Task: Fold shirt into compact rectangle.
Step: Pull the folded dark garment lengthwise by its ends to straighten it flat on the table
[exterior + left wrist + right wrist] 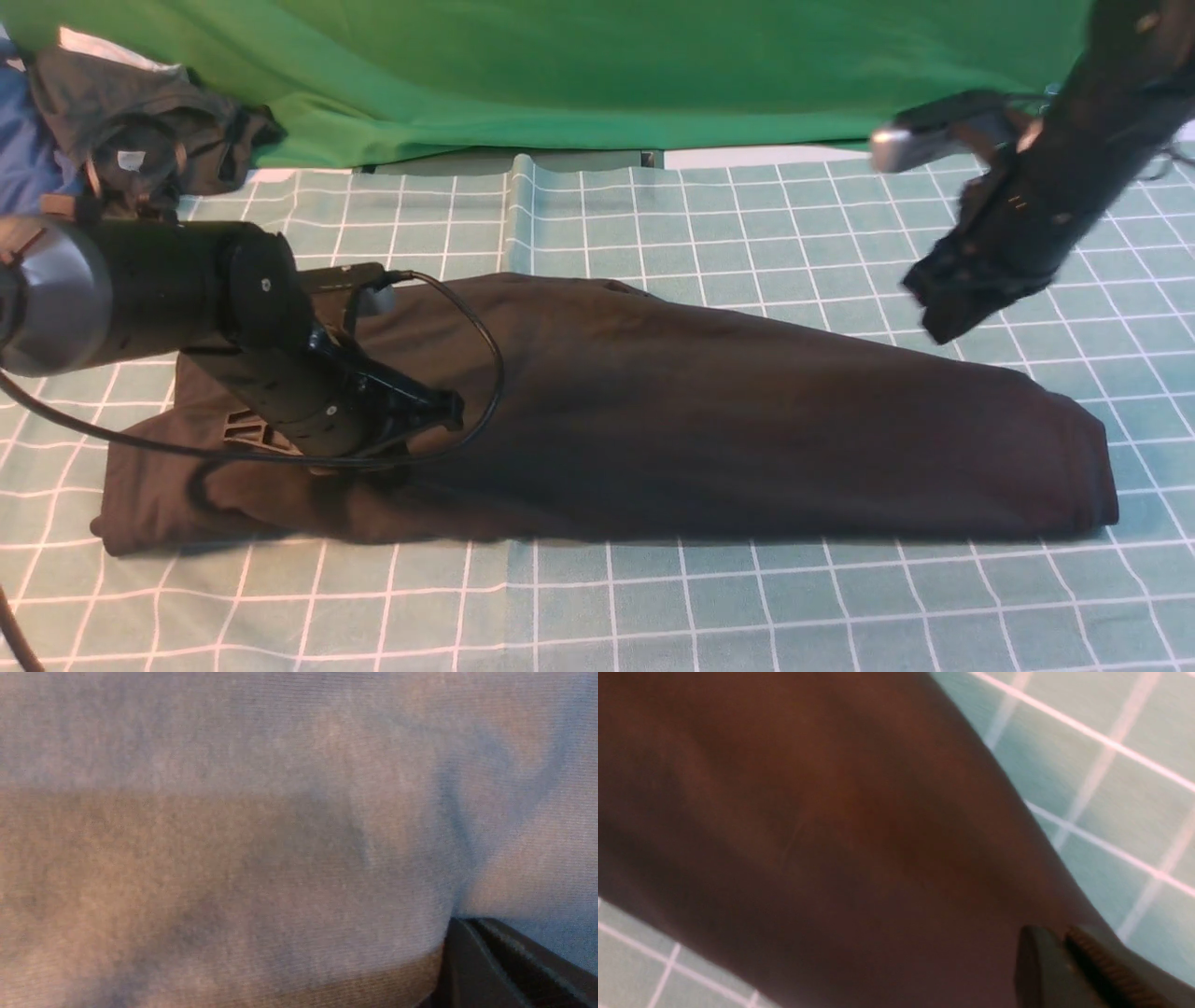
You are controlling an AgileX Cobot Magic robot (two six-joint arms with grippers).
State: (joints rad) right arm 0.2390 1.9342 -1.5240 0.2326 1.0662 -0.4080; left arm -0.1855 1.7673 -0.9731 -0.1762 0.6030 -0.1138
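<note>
The shirt (700,420), a long folded band across the worktop (747,597) near its front edge, is being pinned at its left end by the clenched left gripper (439,411), the clenched, empty right gripper (952,308) being poised near the right end for a square, edge-aligned crosswise fold

Support: teal checked tablecloth (747,597) | Laid on it: black shirt (653,420), folded long | Heaped at rear: green cloth (560,75), grey garment (140,131)

Front camera overlooks the shirt (709,420); both wrist cameras hug it.
</note>
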